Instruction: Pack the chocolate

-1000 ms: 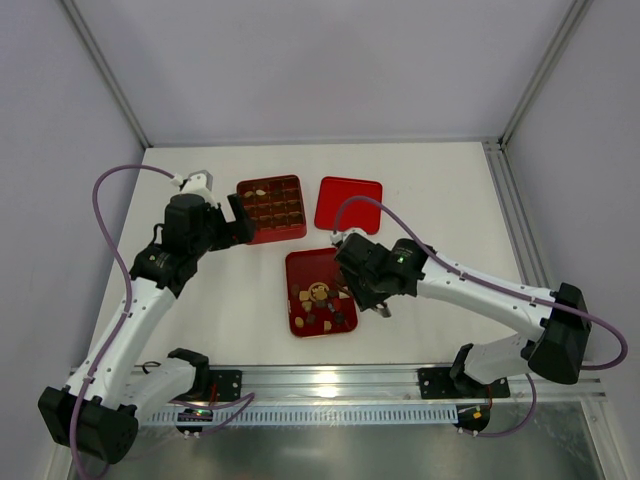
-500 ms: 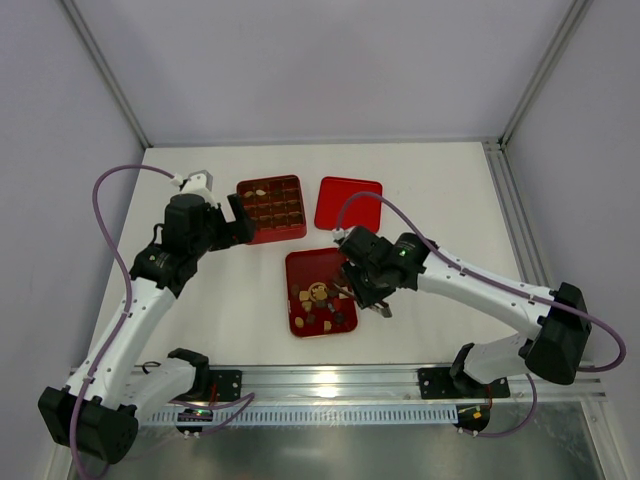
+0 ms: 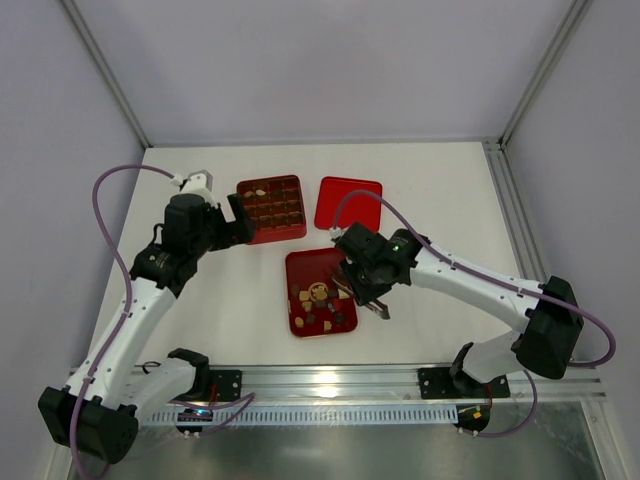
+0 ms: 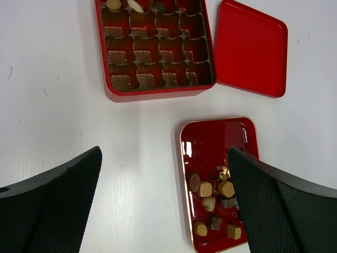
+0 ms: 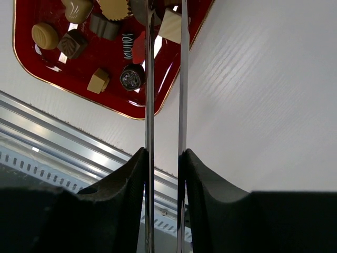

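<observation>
The chocolate (image 3: 318,300) is several small dark, light brown and cream pieces in the near half of a shallow red tray (image 3: 310,265). My right gripper (image 3: 358,283) is shut on metal tweezers (image 5: 149,79) whose blades reach over the tray's right side. In the right wrist view (image 5: 164,153) a cream piece (image 5: 171,25) lies between the blade tips; I cannot tell if it is pinched. My left gripper (image 3: 238,220) is open and empty beside the red compartmented box (image 3: 272,210). In the left wrist view (image 4: 164,158) it hangs high above the table, with chocolates (image 4: 210,195) below.
The compartmented box (image 4: 158,50) holds a couple of pieces in its far row. The flat red lid (image 3: 348,204) lies right of it, also in the left wrist view (image 4: 250,50). The metal rail (image 3: 330,380) runs along the near table edge.
My right arm has shifted slightly left, bringing the tweezers further over the tray's right side. The left arm has not moved.
</observation>
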You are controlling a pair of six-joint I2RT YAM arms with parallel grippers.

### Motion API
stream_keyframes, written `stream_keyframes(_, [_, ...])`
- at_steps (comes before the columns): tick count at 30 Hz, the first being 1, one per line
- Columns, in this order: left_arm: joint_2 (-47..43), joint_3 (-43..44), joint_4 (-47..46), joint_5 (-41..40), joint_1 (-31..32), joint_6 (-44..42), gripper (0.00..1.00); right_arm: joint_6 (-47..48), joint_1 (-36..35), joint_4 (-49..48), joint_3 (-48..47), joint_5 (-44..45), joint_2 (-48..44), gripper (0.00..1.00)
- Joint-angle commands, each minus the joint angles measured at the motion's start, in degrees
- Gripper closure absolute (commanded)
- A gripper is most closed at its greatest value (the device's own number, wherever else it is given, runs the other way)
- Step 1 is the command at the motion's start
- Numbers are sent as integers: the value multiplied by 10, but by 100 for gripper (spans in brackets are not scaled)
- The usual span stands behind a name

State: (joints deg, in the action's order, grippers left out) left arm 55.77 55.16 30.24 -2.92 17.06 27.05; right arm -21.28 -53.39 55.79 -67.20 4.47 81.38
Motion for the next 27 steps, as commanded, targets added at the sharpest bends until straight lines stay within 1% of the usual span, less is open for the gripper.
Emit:
stream_keyframes(1, [-8, 1, -19, 5, -4, 5, 0, 5, 3, -2, -38, 0, -7, 64])
stream_keyframes(2, [-7, 1, -19, 5, -4, 5, 0, 6, 3, -1, -42, 0, -7, 66])
stream_keyframes(17, [-8, 0, -19, 6, -4, 6, 0, 9, 19, -9, -114, 12, 23, 66])
stream_keyframes(27, [-8, 0, -19, 5, -4, 5, 0, 18, 22, -21, -114, 0, 49, 66])
